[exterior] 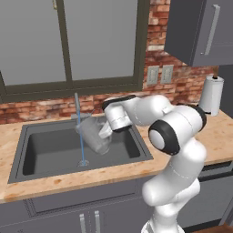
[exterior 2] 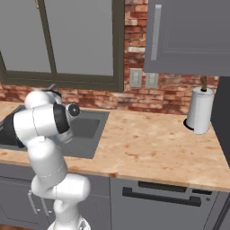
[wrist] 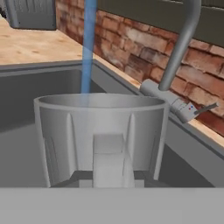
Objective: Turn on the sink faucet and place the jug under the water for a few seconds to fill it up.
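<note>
The sink faucet (exterior: 76, 105) stands behind the sink (exterior: 41, 150), and its spout (wrist: 180, 43) rises from a base with a small side lever. The water (exterior: 82, 141) falls as a thin blue stream to the basin floor. My gripper (exterior: 104, 131) is shut on the jug (exterior: 94, 135), a translucent grey pitcher held tilted over the basin. The stream runs along the jug's left edge. In the hand view the water (wrist: 89, 43) comes down at the far rim of the jug (wrist: 100, 131). I cannot tell whether it lands inside. The fingertips are hidden.
A white paper-towel roll (exterior 2: 200, 110) stands at the counter's right end, below a grey wall cabinet (exterior 2: 188, 36). Brick wall and a window run behind the sink. The wooden counter (exterior 2: 148, 143) stretches to the right of the basin.
</note>
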Available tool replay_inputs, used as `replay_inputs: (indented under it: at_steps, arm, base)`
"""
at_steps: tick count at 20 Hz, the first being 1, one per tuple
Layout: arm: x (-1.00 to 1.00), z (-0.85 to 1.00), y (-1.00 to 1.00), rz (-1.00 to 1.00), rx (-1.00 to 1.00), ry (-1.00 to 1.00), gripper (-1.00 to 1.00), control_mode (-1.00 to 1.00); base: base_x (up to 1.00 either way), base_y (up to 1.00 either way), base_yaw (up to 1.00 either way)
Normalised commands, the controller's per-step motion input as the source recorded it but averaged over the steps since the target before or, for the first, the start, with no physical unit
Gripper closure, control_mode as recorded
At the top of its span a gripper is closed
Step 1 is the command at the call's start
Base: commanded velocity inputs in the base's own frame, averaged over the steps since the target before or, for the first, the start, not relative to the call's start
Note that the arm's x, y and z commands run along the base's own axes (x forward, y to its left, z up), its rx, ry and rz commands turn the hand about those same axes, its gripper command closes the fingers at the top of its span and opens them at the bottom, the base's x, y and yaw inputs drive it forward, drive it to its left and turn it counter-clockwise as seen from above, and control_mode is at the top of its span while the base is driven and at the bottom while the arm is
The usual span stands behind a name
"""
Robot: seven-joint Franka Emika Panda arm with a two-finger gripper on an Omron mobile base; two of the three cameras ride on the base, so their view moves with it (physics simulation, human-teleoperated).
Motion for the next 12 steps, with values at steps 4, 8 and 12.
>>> replay_inputs:
  at_steps: [4, 8, 12]
  arm:
    - [0.15, 0.00, 0.30, 0.00, 0.04, -0.01, 1.00, -1.00]
    - [0.15, 0.00, 0.26, 0.00, 0.03, 0.00, 1.00, -1.00]
    - [0.13, 0.00, 0.24, 0.00, 0.03, 0.00, 1.00, -1.00]
  base:
    - [0.00, 0.00, 0.00]
    - [0.00, 0.00, 0.00]
    - [0.00, 0.00, 0.00]
